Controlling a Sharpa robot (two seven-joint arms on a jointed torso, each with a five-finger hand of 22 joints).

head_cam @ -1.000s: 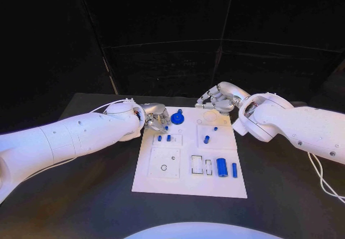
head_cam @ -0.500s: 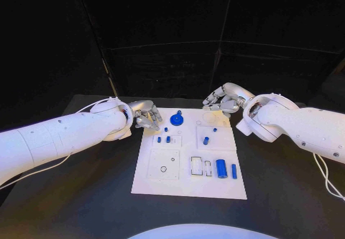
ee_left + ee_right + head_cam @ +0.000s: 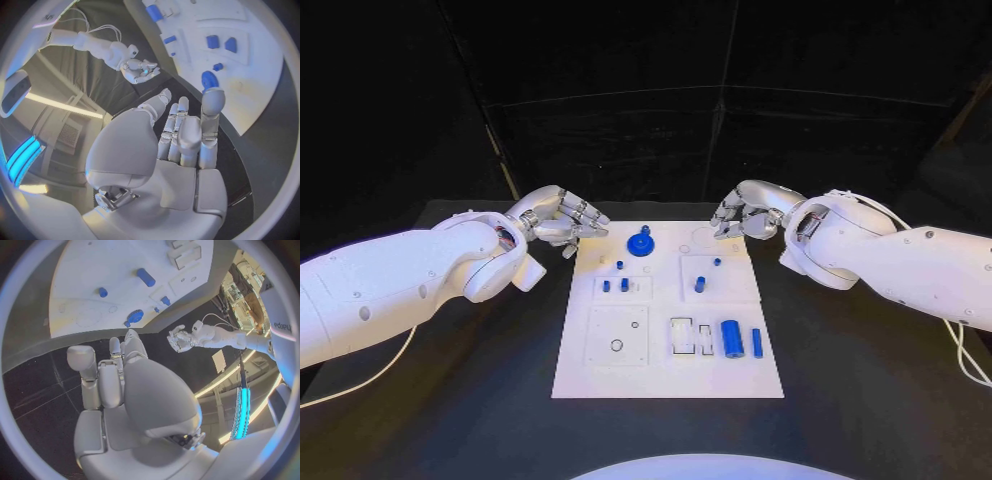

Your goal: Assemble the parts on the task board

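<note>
At the centre of the black counter (image 3: 430, 400), the white task board (image 3: 668, 372) carries eight blue parts (image 3: 733, 338). Off its far corners hover the left hand (image 3: 557, 218) and right hand (image 3: 743, 213), fingers loosely curled, both holding nothing.

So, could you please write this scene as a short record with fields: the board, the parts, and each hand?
board: white task board lying flat in the middle of the black table
far parts: blue round part with knob near the board's far edge; small blue pegs behind the middle
near parts: blue cylinder and thin blue bar lying side by side
left hand: raised by the board's far left corner, holds nothing
right hand: raised by the far right corner, holds nothing
</note>
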